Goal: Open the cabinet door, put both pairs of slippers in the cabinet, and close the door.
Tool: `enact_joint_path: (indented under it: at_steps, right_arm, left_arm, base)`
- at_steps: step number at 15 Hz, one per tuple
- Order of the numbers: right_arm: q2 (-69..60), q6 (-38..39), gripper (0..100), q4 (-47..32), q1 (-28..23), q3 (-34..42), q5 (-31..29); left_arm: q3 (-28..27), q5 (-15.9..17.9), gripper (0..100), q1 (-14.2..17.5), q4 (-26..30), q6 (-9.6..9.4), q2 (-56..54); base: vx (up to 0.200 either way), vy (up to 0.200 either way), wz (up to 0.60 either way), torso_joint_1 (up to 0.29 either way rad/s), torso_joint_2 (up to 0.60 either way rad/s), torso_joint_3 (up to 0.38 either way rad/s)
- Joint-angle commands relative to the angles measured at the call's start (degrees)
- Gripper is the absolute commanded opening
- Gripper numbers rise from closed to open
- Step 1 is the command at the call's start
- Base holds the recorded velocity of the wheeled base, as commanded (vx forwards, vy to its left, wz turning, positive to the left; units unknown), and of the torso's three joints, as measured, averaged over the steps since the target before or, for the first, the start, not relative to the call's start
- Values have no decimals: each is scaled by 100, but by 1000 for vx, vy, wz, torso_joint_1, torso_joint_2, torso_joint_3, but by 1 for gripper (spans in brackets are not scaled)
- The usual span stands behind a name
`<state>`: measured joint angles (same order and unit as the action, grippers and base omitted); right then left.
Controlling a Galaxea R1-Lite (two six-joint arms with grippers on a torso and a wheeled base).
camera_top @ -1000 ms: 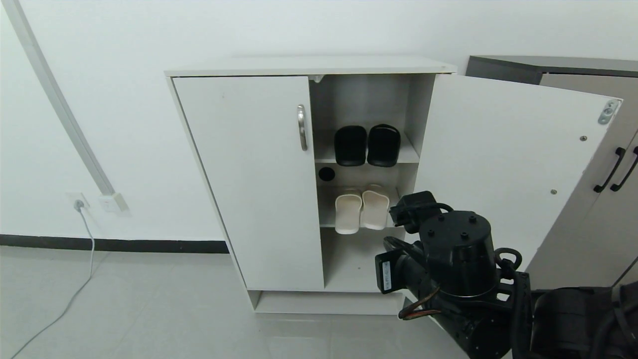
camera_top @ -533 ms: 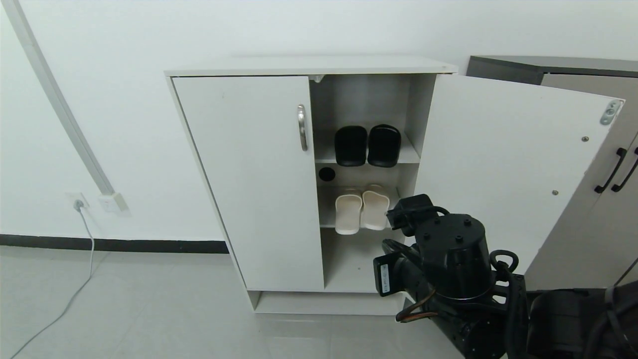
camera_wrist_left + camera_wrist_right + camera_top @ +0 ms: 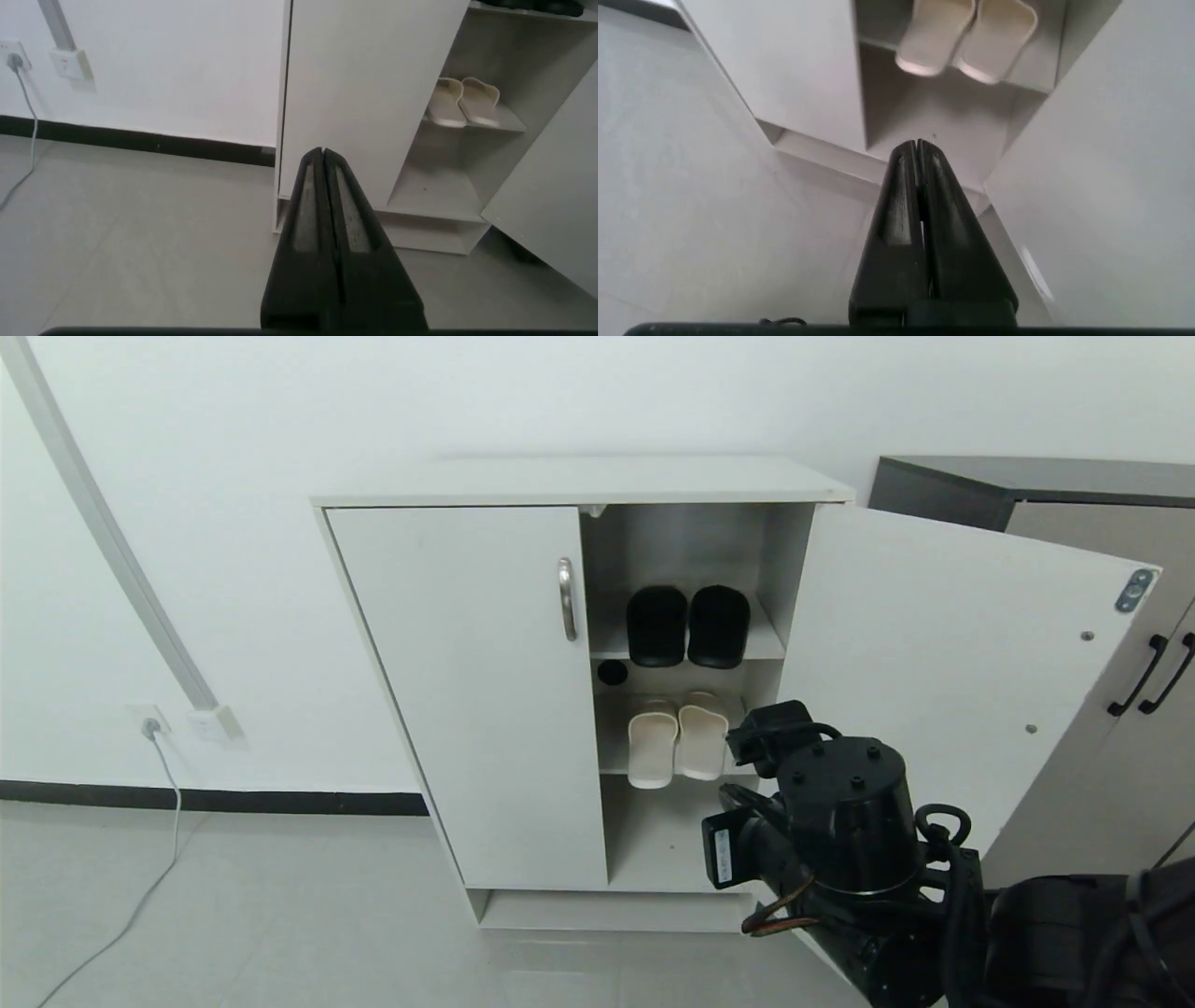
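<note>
The left gripper (image 3: 323,154) has its 2 fingers pressed flat together with nothing between them. It hangs over the grey floor (image 3: 140,243), pointing towards the lower front of the cabinet (image 3: 579,481). The right gripper (image 3: 917,146) is likewise closed on nothing, fingers touching along their length. It is held low before the cabinet's open half, near the base plinth. The right arm (image 3: 845,812) stands in front of the inner face of the right door (image 3: 934,663).

That door is swung wide open to the robot's right. The left door (image 3: 467,691) is shut, with its metal handle (image 3: 566,599) upright along the inner edge.

Both pairs are inside the open compartment. The black slippers (image 3: 656,625) lie side by side on the upper shelf (image 3: 766,639). The cream slippers (image 3: 652,747) lie side by side on the middle shelf (image 3: 611,767) (their ends jut slightly over its front edge). A small round dark hole (image 3: 611,672) shows in the back panel between the 2 shelves.

A grey cabinet (image 3: 1074,495) with 2 black handles (image 3: 1144,672) stands just beside the open door. A wall socket (image 3: 145,721) is well apart on the left, with a cable (image 3: 140,877) trailing to the floor.
</note>
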<state>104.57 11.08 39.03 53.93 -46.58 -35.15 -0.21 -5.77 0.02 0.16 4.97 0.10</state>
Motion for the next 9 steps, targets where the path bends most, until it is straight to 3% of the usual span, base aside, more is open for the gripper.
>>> enact_joint_path:
  at_steps: [1, 9]
  right_arm:
    - [11, -1, 0, -1, -5, 0, -1]
    - [19, -9, 0, -10, -14, 0, -27]
  left_arm:
    - [12, -3, 0, 6, 2, 4, -1]
    - [12, -3, 0, 6, 2, 4, -1]
  base:
    - [0, 0, 0, 32, -505, -364]
    - [0, 0, 0, 120, -469, -344]
